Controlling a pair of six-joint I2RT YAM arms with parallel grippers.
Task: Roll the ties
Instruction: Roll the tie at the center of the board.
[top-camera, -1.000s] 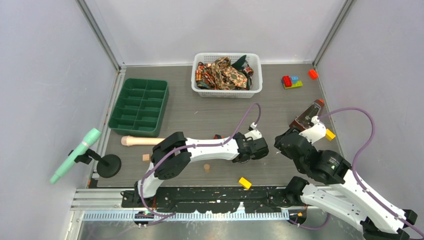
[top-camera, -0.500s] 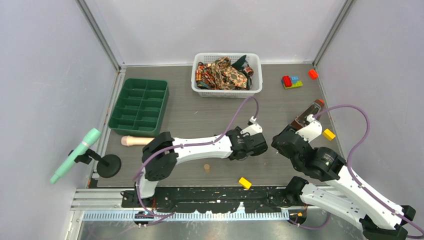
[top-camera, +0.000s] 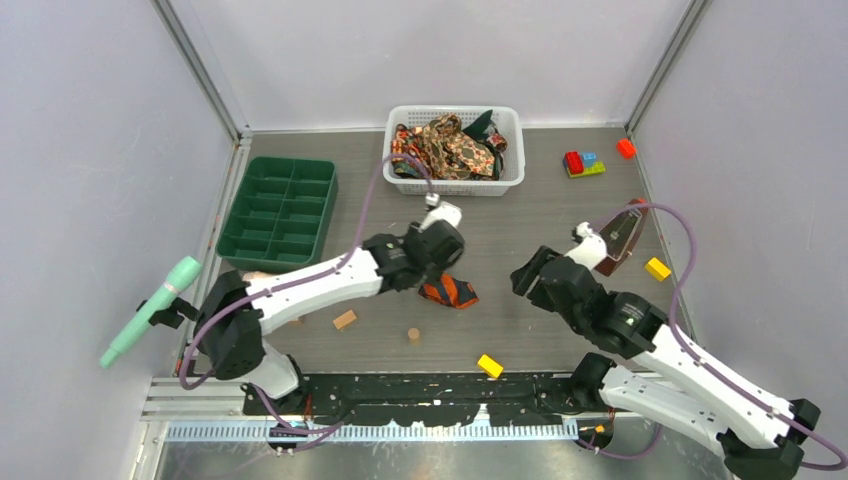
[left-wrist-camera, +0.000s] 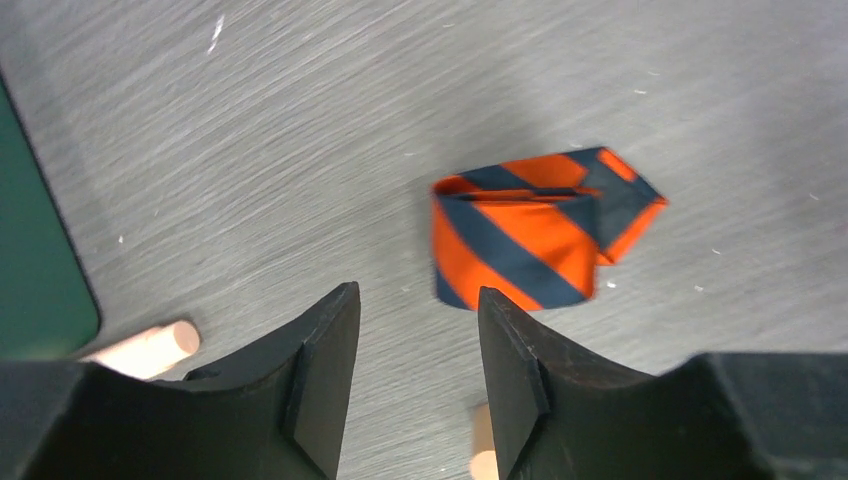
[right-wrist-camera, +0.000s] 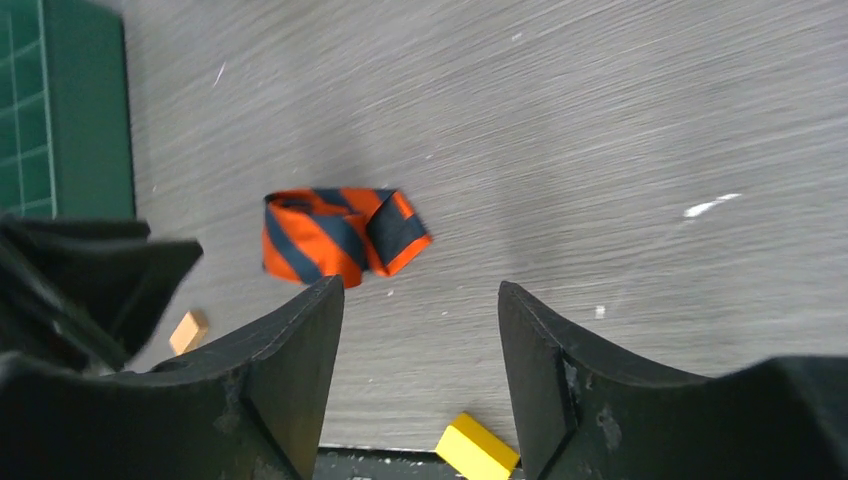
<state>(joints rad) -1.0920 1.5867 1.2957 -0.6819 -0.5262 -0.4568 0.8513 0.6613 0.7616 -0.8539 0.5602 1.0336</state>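
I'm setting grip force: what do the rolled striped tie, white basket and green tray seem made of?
Rolled striped tie: soft woven fabric with a slight sheen and rounded folds; fibre unclear.
White basket: rigid plastic, judging by its slotted mesh walls.
Green tray: probably moulded plastic, matte, with even dividers.

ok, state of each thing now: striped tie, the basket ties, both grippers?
Striped tie: rolled up, lying on the table, clear of both grippers.
Ties in basket: loose tangled pile, not rolled.
Left gripper: open, empty.
Right gripper: open, empty.
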